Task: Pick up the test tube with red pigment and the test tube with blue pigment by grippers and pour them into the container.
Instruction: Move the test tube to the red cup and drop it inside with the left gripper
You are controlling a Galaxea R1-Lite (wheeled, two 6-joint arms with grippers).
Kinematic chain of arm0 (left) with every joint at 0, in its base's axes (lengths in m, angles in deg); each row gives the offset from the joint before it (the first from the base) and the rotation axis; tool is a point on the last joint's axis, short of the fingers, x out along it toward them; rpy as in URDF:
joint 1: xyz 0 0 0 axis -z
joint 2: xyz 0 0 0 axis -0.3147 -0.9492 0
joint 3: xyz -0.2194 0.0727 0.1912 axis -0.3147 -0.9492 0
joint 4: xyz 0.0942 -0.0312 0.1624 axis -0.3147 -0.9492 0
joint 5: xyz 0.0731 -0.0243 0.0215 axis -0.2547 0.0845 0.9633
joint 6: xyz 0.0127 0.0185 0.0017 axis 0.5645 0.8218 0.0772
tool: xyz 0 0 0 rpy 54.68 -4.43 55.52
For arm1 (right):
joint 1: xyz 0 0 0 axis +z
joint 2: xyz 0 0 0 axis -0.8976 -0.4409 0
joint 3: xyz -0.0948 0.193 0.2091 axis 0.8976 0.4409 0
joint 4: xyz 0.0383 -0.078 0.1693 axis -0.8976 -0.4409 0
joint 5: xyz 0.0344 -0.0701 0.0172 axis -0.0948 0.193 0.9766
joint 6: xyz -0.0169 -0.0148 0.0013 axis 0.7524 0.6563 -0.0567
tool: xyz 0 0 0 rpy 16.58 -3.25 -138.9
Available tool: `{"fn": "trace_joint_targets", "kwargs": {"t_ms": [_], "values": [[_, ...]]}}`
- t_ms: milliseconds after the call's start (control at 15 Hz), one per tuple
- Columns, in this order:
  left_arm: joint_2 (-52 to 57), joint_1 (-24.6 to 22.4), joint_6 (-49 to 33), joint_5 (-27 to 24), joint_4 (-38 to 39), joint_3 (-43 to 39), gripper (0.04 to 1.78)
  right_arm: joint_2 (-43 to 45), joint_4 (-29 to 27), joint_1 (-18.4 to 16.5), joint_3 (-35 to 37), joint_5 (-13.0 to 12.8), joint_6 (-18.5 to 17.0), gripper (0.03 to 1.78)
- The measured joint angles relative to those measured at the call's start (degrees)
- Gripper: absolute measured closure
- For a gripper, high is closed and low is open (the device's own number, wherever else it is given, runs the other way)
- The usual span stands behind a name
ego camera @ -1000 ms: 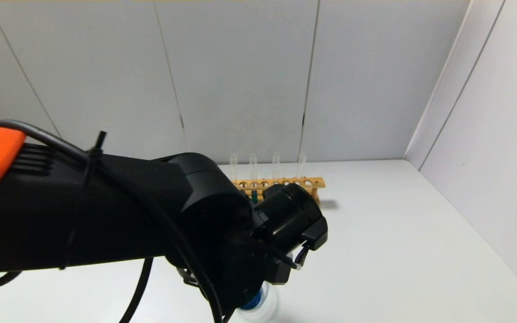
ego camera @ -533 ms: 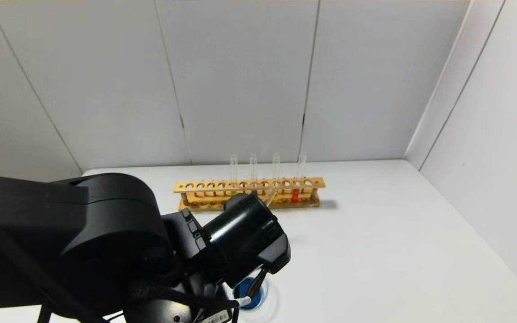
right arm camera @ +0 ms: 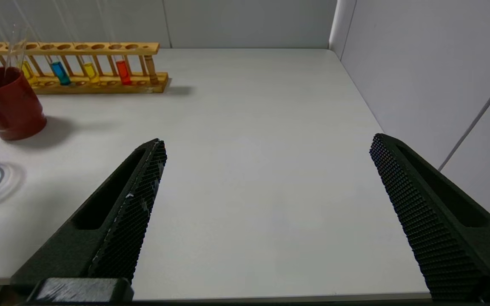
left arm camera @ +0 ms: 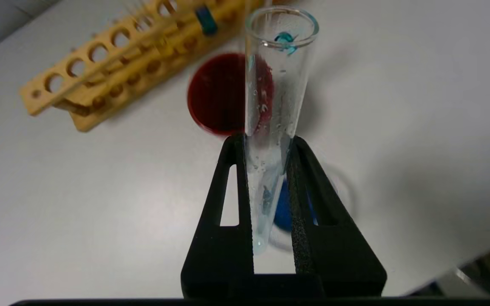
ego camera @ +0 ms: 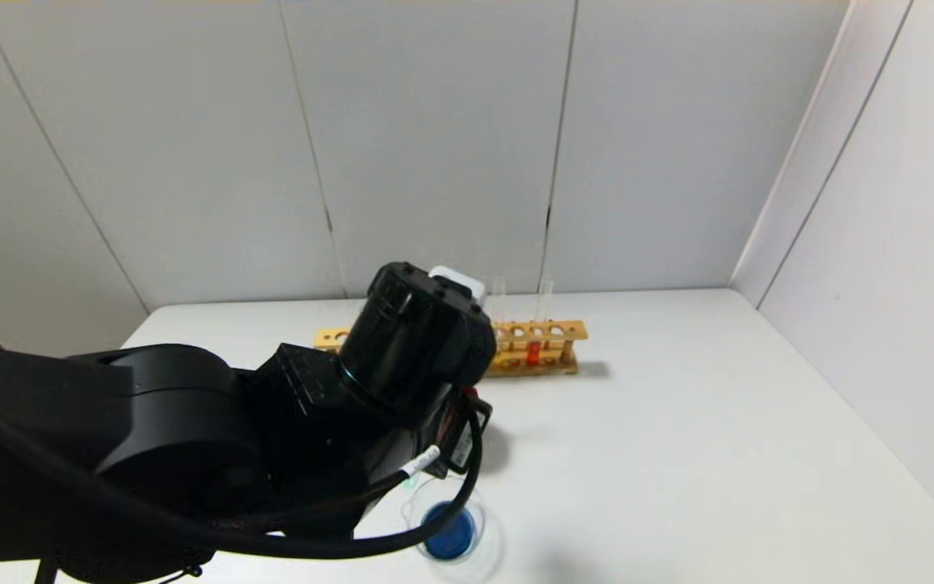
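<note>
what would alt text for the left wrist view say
The left gripper is shut on a nearly drained test tube, blue droplets at its rim. Beyond it on the white table: a dark red cup and a wooden rack.

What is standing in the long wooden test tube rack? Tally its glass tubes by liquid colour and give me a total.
Clear glass tubes with yellow liquid: 2
Clear glass tube with blue liquid: 1
Clear glass tube with red liquid: 1
Total in the wooden rack: 4
</note>
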Motion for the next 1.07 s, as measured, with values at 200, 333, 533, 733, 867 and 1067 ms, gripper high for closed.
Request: {"fn": "trace_joint_targets", "kwargs": {"t_ms": [200, 333, 533, 733, 867, 1067], "values": [[-1.0, -2.5, -0.7, 3.0, 9.1, -1.0, 1.52, 0.0, 0.0, 0.0, 0.0, 0.0, 0.0, 0.06], [-1.8, -3.5, -3.0, 3.6, 11.7, -1.2, 1.52, 0.0, 0.0, 0.0, 0.0, 0.0, 0.0, 0.06], [-3.6, -4.8, -5.7, 3.5, 16.3, -1.1, 1.52, 0.0, 0.0, 0.0, 0.0, 0.0, 0.0, 0.06], [-6.8, -5.7, -5.7, 3.6, 24.7, -0.9, 1.52, 0.0, 0.0, 0.0, 0.0, 0.0, 0.0, 0.06], [-9.4, -6.4, -5.8, 4.3, 29.6, -0.7, 1.52, 0.0, 0.0, 0.0, 0.0, 0.0, 0.0, 0.06], [-13.3, -7.1, -5.9, 4.9, 31.4, 0.4, 1.52, 0.0, 0.0, 0.0, 0.0, 0.0, 0.0, 0.06]]}}
